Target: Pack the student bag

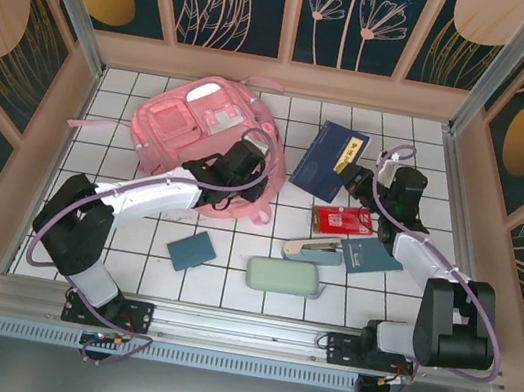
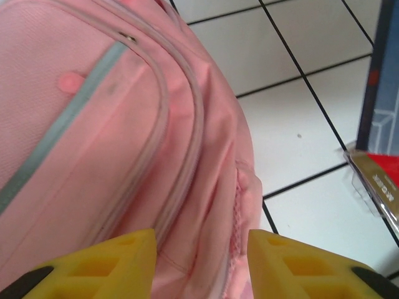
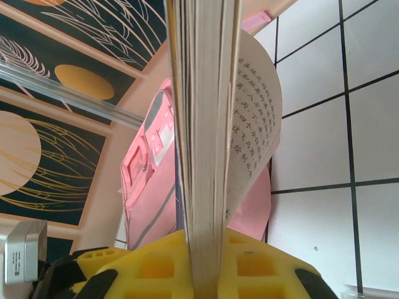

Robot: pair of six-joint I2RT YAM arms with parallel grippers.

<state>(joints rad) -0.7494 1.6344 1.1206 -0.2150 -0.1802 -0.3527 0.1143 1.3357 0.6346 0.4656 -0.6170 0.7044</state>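
The student bag [image 1: 188, 127], a big pink backpack, lies flat at the back left of the tiled table. At its right edge my left gripper [image 1: 250, 169] has a bunched fold of the bag's pink side fabric [image 2: 206, 187] between its part-open yellow fingers [image 2: 124, 265]. To the right of the bag my right gripper [image 1: 359, 180] is shut on a dark blue book [image 1: 325, 156]. In the right wrist view the book's page edges [image 3: 202, 124] rise straight up from between the pads, one printed page curls off to the right, and the bag [image 3: 146, 187] lies behind.
A red packet [image 1: 344, 221], a blue-grey booklet [image 1: 370, 256] and a beige and blue-grey stapler lie under the right arm. Nearer the front sit a mint pencil case [image 1: 283, 277] and a small teal notebook [image 1: 192, 250]. Wooden walls enclose the table.
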